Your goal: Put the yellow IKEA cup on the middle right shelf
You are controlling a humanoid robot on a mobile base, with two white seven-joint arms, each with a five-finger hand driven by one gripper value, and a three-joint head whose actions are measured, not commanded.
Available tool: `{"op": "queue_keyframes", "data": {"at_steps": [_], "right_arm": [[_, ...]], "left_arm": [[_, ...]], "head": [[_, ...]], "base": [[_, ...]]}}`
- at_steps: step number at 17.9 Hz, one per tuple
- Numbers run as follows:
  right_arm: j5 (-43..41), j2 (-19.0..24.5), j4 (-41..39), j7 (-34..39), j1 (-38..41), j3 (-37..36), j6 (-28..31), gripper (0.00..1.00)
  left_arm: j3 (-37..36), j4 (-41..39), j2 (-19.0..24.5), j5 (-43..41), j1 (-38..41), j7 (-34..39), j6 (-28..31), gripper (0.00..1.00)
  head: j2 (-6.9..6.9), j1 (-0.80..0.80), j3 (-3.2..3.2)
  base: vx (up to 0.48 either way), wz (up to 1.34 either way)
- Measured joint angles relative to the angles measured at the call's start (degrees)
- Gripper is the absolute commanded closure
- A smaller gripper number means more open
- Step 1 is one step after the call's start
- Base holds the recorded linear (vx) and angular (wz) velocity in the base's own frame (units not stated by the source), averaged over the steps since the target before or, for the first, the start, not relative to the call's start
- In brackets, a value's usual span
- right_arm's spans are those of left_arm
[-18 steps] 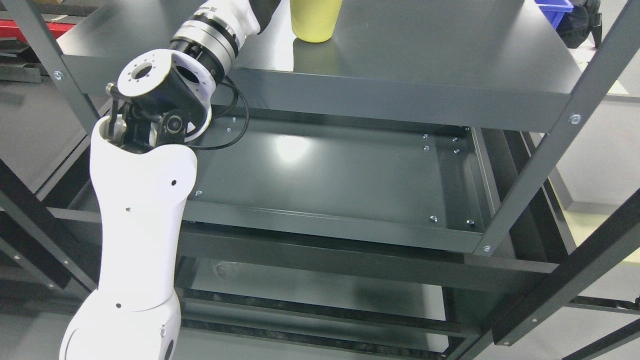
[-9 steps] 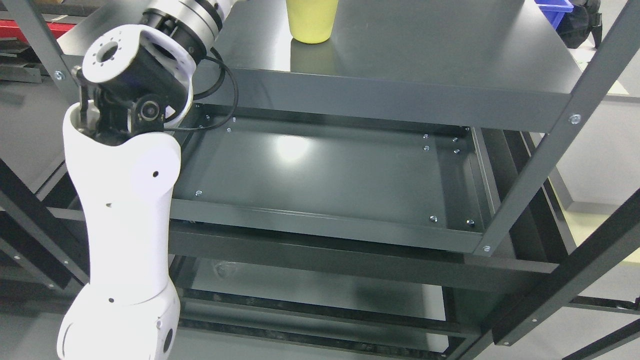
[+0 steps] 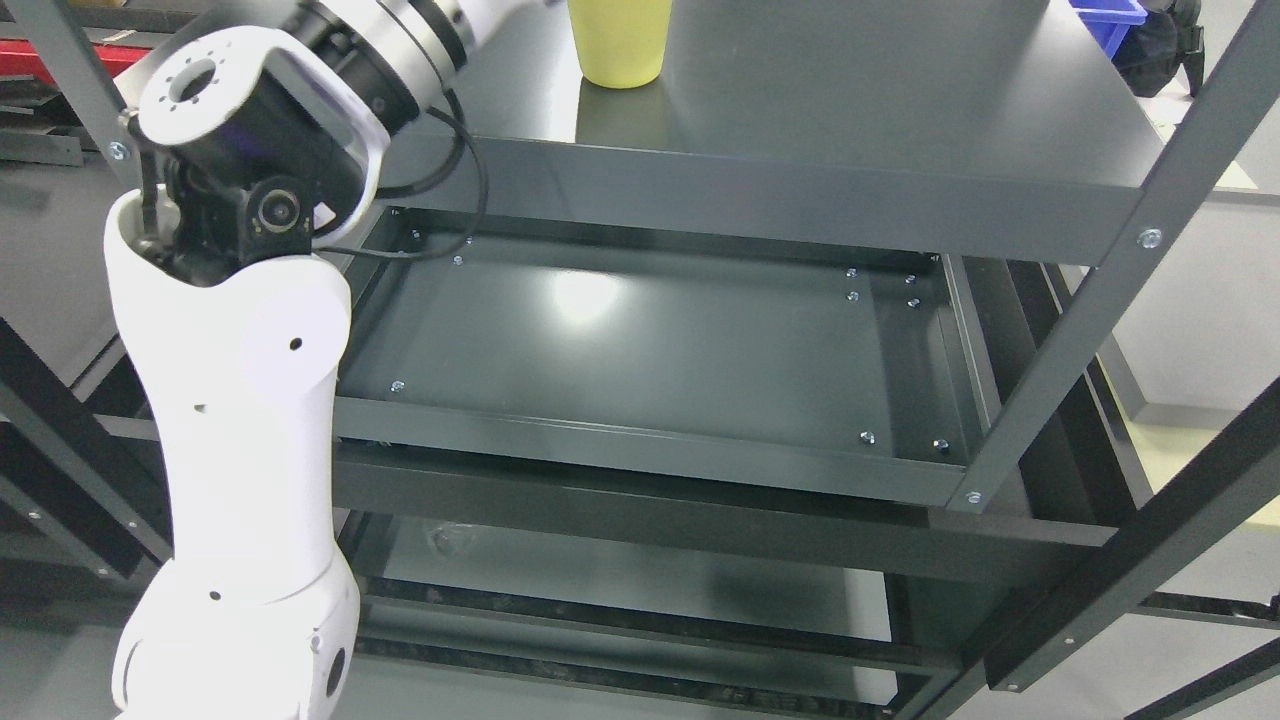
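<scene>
Yellow cup [image 3: 610, 45] stands upright on the dark metal shelf [image 3: 900, 110] at the top of my view, its rim cut off by the frame edge. My left arm [image 3: 240, 400] rises beside that shelf's front-left corner, its hand out of frame, so I cannot tell its grip.

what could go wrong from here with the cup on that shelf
The yellow cup stands on the shelf with the left arm passing close beside it; a sideways swing could tip it over. The hand itself is out of frame, so contact with the cup cannot be checked.
</scene>
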Motion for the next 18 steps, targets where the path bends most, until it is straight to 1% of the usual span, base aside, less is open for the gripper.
{"op": "queue_keyframes", "data": {"at_steps": [3,6,9,11,15,16,17,18], "right_arm": [[0.0,0.0,0.0,0.0,0.0,0.0,0.0,0.01],[0.0,0.0,0.0,0.0,0.0,0.0,0.0,0.01],[0.0,0.0,0.0,0.0,0.0,0.0,0.0,0.01],[0.0,0.0,0.0,0.0,0.0,0.0,0.0,0.01],[0.0,0.0,0.0,0.0,0.0,0.0,0.0,0.01],[0.0,0.0,0.0,0.0,0.0,0.0,0.0,0.01],[0.0,0.0,0.0,0.0,0.0,0.0,0.0,0.01],[0.0,0.0,0.0,0.0,0.0,0.0,0.0,0.01]], "left_arm": [[-1.5,-0.3,0.0,4.3,0.8,-3.1,1.9,0.05],[-3.2,-0.6,0.0,8.5,2.3,-8.5,2.4,0.05],[-5.6,-0.8,0.0,11.4,5.3,-13.6,2.5,0.05],[-7.5,-0.9,0.0,12.6,7.7,-15.1,2.5,0.05],[-12.4,-1.0,0.0,13.8,13.1,-16.2,-0.9,0.04],[-13.9,-1.0,0.0,13.8,14.7,-16.3,-2.7,0.01],[-15.4,-0.9,0.0,13.6,16.4,-16.3,-4.8,0.01],[-17.0,-0.7,0.0,12.6,18.6,-16.3,-8.2,0.01]], "head": [[0.00,0.00,0.00],[0.00,0.00,0.00],[0.00,0.00,0.00],[0.00,0.00,0.00],[0.00,0.00,0.00],[0.00,0.00,0.00],[0.00,0.00,0.00],[0.00,0.00,0.00]], "base": [[0.000,0.00],[0.000,0.00],[0.000,0.00],[0.000,0.00],[0.000,0.00],[0.000,0.00],[0.000,0.00],[0.000,0.00]]}}
